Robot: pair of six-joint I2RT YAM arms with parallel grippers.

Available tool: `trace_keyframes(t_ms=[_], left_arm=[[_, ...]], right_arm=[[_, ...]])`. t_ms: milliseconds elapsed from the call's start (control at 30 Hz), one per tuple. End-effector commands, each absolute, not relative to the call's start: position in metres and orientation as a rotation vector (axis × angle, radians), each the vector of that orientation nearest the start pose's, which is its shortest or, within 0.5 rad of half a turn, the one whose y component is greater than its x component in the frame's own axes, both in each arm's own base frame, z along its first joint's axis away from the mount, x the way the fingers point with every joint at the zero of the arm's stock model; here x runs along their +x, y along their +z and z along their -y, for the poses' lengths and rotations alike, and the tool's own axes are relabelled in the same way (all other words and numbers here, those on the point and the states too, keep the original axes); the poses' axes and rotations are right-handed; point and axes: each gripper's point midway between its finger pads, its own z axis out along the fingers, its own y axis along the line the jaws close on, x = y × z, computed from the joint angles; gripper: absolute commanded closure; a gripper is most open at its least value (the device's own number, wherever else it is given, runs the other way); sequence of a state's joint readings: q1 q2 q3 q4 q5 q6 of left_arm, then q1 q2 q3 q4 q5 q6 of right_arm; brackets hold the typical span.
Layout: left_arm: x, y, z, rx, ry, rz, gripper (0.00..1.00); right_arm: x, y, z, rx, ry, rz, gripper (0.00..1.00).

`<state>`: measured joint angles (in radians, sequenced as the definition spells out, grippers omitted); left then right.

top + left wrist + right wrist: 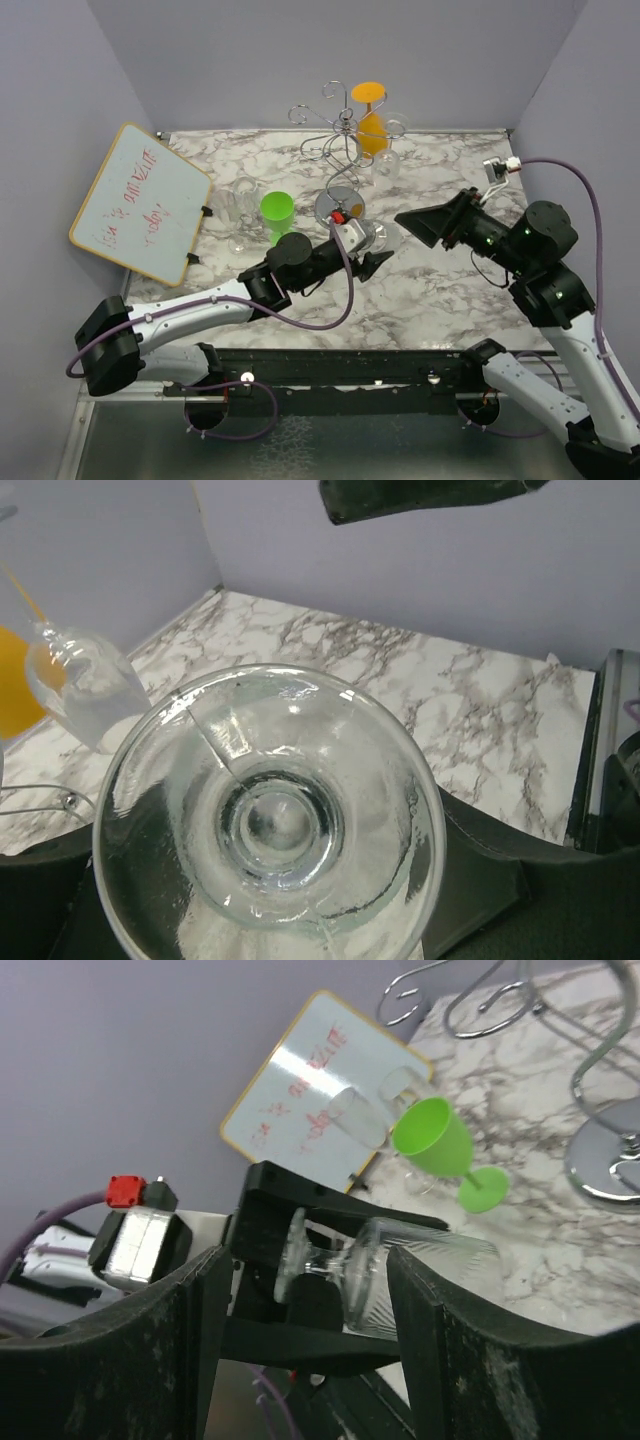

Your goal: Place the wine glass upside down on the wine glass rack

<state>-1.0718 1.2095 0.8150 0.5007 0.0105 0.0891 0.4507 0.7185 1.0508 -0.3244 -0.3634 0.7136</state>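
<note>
L pincer (370, 248) clamped on wine glass (420, 1265) bowl; R pincer (412, 222) wide apart, holds nothing

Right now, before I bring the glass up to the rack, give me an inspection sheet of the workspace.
Surface: marble-patterned table; no spills seen.
Job's things: wine glass rack upright at the back, with an orange glass and a clear hanging glass on it. The wine glass is held on its side, not yet on the rack.
Clutter: green goblet, with clear glasses beside it.
Grippers: left gripper closed around the wine glass's bowl. Right gripper open, apart from the glass.
Cables: purple cable loops by the left wrist. Second purple cable arcs over the right arm.
Surroundings: lilac walls; whiteboard leaning at the left.
</note>
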Motion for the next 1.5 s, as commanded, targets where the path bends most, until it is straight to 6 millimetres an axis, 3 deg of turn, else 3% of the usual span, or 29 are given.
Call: trace_keyframes(t_ms=[0, 133, 300, 433, 600, 800, 1100, 1233, 1467], left_arm=[[0.211, 0.315, 0.382, 0.875, -0.756, -1.192, 0.88], [0.217, 0.310, 0.391, 0.904, -0.724, -1.189, 0.89], [0.222, 0.302, 0.400, 0.945, -0.695, -1.188, 0.89], [0.224, 0.298, 0.403, 0.962, -0.683, -1.189, 0.89], [0.223, 0.296, 0.404, 0.970, -0.687, -1.190, 0.90], [0.224, 0.293, 0.403, 0.972, -0.682, -1.195, 0.90], [0.221, 0.292, 0.400, 0.970, -0.691, -1.198, 0.91], [0.220, 0.294, 0.401, 0.972, -0.699, -1.192, 0.91], [0.218, 0.297, 0.402, 0.987, -0.701, -1.173, 0.91]], right_arm=[[0.178, 0.388, -0.223, -0.243, 1.375, -1.790, 0.35], [0.182, 0.366, -0.227, -0.223, 1.373, -1.895, 0.36], [0.179, 0.355, -0.235, -0.247, 1.443, -1.937, 0.43], [0.185, 0.338, -0.234, -0.213, 1.400, -2.019, 0.51], [0.194, 0.315, -0.229, -0.160, 1.313, -2.101, 0.52], [0.199, 0.312, -0.226, -0.138, 1.279, -2.096, 0.52], [0.206, 0.321, -0.219, -0.066, 1.249, -2.008, 0.62], [0.202, 0.324, -0.226, -0.110, 1.315, -1.989, 0.61], [0.198, 0.307, -0.238, -0.136, 1.406, -2.058, 0.65]])
